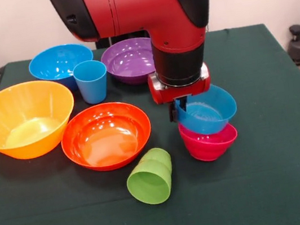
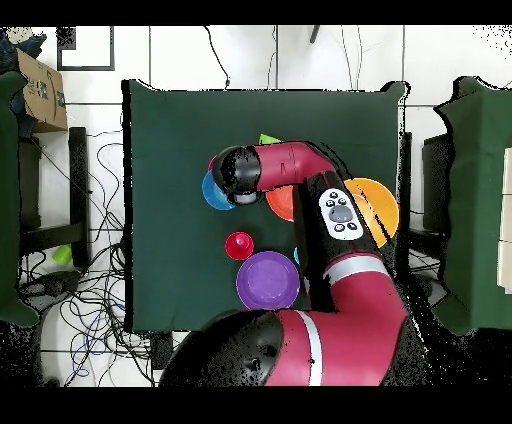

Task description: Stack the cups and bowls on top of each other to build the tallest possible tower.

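Observation:
My gripper (image 1: pixel 177 111) comes down from the red arm and is shut on the left rim of the small blue bowl (image 1: pixel 207 110). That bowl is tilted and sits right over the mouth of the small magenta bowl (image 1: pixel 209 144); I cannot tell whether it rests in it. The lime green cup (image 1: pixel 150 178) lies on its side in front of the red-orange bowl (image 1: pixel 106 135). The yellow-orange bowl (image 1: pixel 22 118) stands at the left. The light blue cup (image 1: pixel 91 81), large blue bowl (image 1: pixel 57 61) and purple bowl (image 1: pixel 130 59) stand behind. The red cup (image 2: pixel 239 245) shows only in the overhead view.
The dark green table cloth (image 1: pixel 275 184) covers the table. In the overhead view the arm (image 2: pixel 300 165) hides the gripper and part of the small blue bowl (image 2: pixel 212 192). Chairs, cables and a cardboard box (image 2: pixel 40 90) lie round the table.

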`<state>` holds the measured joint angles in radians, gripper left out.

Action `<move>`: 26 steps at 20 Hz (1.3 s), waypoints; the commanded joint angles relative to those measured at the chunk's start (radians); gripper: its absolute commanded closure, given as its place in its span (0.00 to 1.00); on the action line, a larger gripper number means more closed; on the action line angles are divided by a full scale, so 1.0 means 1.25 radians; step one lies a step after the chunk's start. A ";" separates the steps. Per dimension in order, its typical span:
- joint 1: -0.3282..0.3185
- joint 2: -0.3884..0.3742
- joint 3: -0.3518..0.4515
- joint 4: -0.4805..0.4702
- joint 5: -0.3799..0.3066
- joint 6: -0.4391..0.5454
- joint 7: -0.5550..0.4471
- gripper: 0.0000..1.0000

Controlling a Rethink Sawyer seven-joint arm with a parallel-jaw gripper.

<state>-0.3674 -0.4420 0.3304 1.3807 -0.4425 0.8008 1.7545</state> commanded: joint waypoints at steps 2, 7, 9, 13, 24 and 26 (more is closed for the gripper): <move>0.020 -0.070 -0.014 -0.014 -0.022 -0.015 0.022 1.00; 0.072 -0.101 -0.086 -0.003 -0.068 -0.030 0.089 1.00; 0.091 -0.104 -0.117 -0.011 -0.093 -0.050 0.107 1.00; 0.134 -0.120 -0.181 -0.009 -0.131 -0.085 0.144 1.00; 0.050 -0.094 -0.095 0.027 -0.002 -0.013 -0.011 1.00; 0.043 -0.083 -0.076 0.011 0.018 0.018 -0.032 1.00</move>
<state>-0.2613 -0.6024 0.1504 1.3848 -0.4781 0.7558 1.7547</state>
